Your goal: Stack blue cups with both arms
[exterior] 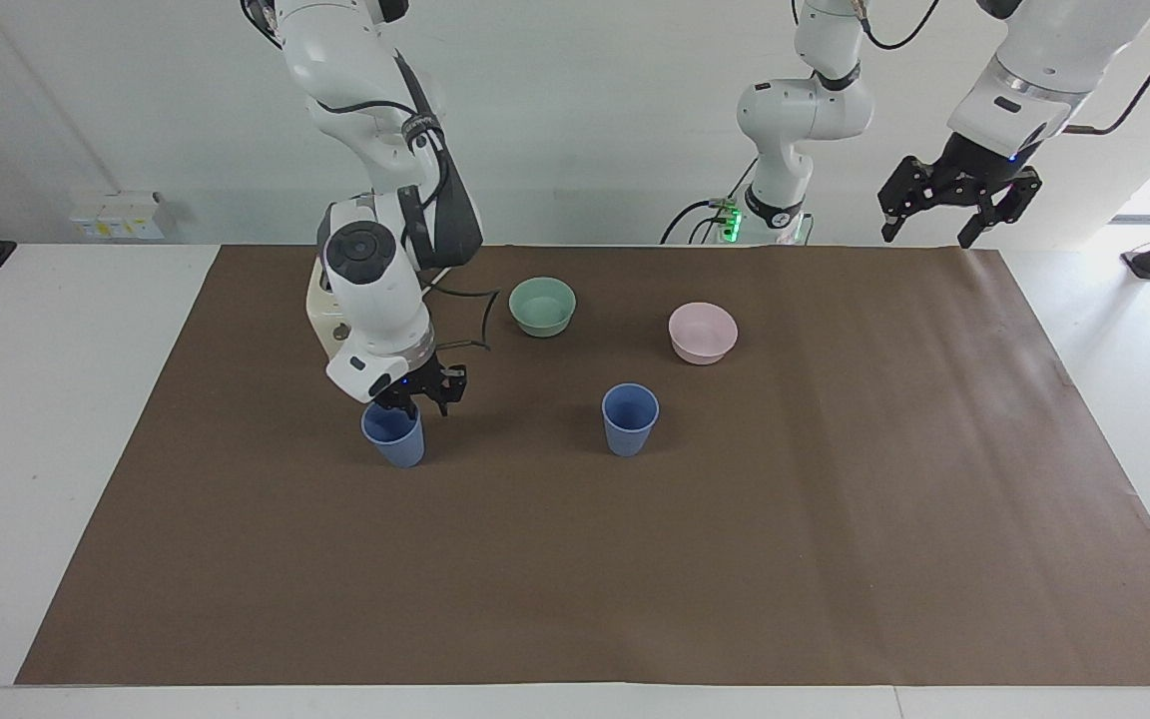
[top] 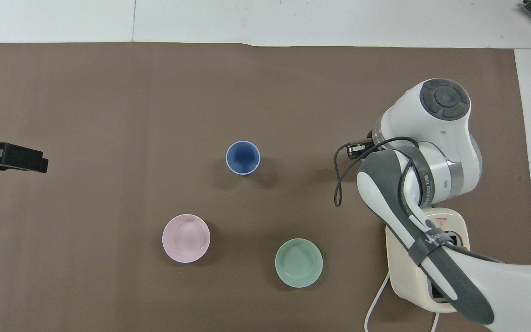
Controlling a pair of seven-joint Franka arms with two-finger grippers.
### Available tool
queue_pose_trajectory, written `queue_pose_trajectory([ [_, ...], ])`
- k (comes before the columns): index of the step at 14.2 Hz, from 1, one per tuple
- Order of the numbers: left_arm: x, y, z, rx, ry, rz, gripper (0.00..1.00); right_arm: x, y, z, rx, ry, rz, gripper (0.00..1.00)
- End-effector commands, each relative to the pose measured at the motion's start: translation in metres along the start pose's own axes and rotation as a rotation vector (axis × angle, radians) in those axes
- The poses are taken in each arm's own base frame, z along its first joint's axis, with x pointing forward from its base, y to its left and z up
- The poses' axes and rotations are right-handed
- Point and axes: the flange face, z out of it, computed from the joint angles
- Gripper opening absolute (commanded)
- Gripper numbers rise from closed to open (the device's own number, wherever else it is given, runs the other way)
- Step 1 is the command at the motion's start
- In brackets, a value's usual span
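**Rim pinch could tip the cup**

The right arm bends steeply down over the mat, its gripper at the rim of the cup toward its own end; jaws are still closing on that rim. Such a thin hold may slip or tilt the cup on lifting. The left arm waits high, its gripper spread over the mat's edge. The second cup stands mid-mat, near the pink bowl
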Motion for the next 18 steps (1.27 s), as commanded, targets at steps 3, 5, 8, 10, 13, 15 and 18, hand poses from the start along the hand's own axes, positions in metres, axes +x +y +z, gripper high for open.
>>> queue_pose_trajectory([
  [3, -0.012, -0.006, 0.000, 0.018, -0.011, 0.034, 1.00, 0.000, 0.007, 0.014, -0.012, -0.010, -0.050, 0.07],
  [5, -0.011, -0.007, 0.000, 0.021, -0.007, 0.023, 1.00, 0.000, 0.007, 0.012, -0.024, -0.013, -0.057, 0.00],
  [8, -0.012, -0.008, 0.002, 0.020, -0.016, 0.023, 1.00, 0.002, 0.004, 0.003, -0.075, -0.014, -0.088, 0.00],
  [10, -0.012, -0.013, 0.001, 0.021, -0.016, 0.014, 1.00, 0.006, 0.006, -0.023, -0.085, -0.035, -0.082, 0.00],
  [13, -0.015, -0.015, 0.003, 0.022, -0.019, 0.020, 1.00, 0.009, 0.002, -0.086, -0.101, -0.056, -0.071, 0.00],
  [15, -0.015, -0.014, 0.003, 0.024, -0.020, 0.021, 1.00, 0.003, -0.028, -0.113, -0.111, -0.074, -0.080, 0.00],
  [18, -0.015, -0.015, 0.005, 0.023, -0.025, 0.019, 1.00, 0.002, -0.079, -0.138, -0.115, -0.013, 0.012, 0.00],
])
